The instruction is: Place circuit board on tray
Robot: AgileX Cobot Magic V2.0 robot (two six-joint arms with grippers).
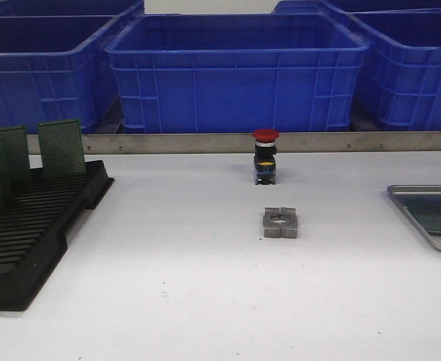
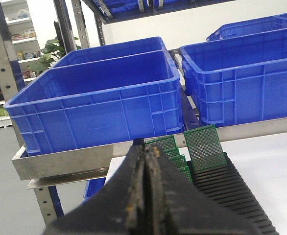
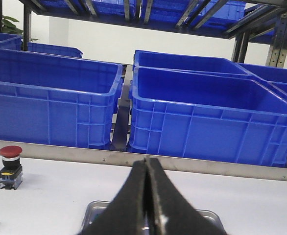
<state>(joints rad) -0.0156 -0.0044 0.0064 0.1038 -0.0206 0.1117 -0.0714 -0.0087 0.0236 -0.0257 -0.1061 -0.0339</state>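
Several green circuit boards (image 1: 61, 147) stand upright in a black slotted rack (image 1: 32, 233) at the table's left. The silver-grey tray (image 1: 424, 189) lies at the right edge, partly cut off, with one green circuit board (image 1: 440, 216) flat in it. Neither gripper shows in the front view. In the left wrist view my left gripper (image 2: 146, 149) is shut and empty, with the rack (image 2: 236, 186) and its boards (image 2: 204, 147) just beyond its tips. In the right wrist view my right gripper (image 3: 147, 161) is shut and empty above the tray (image 3: 97, 210), hiding most of it.
A red push button on a black base (image 1: 266, 156) stands at the table's middle back, and also shows in the right wrist view (image 3: 10, 166). A grey metal block with a hole (image 1: 281, 222) lies in front of it. Large blue bins (image 1: 235, 71) stand behind a metal rail (image 1: 168, 143).
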